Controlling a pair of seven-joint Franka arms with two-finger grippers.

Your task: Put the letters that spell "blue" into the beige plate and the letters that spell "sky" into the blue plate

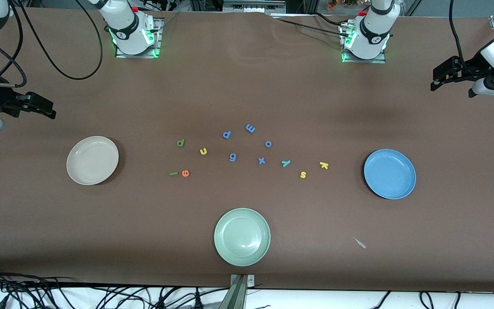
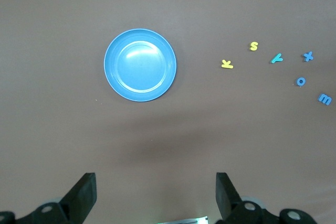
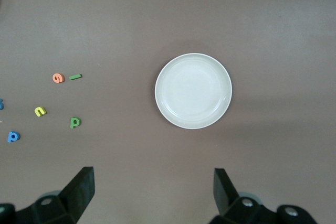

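- Beige plate (image 1: 92,160): on the table toward the right arm's end, nothing in it.
- Blue plate (image 1: 389,174): toward the left arm's end, also holding nothing.
- Letters of "blue" (4 pieces): green b (image 1: 180,143), yellow u (image 1: 203,150), thin green l bar (image 1: 173,174) and orange e (image 1: 185,173) lie on the bare table between the beige plate and the blue letters; the l bar and the e sit just beside each other, nearer the front camera than the b and u.
- Letters of "sky" (3 pieces): teal-green y (image 1: 286,163), yellow s (image 1: 303,174) and yellow k (image 1: 323,165) lie on the table, the k closest to the blue plate.
- Blue letters (image 1: 250,128): 5 pieces scattered mid-table.
- Pale green plate (image 1: 242,237): nearest the front camera.
- Left gripper (image 2: 156,195): raised over the table near the blue plate, fingers apart, holding nothing.
- Right gripper (image 3: 153,192): raised near the beige plate, fingers likewise apart and holding nothing.
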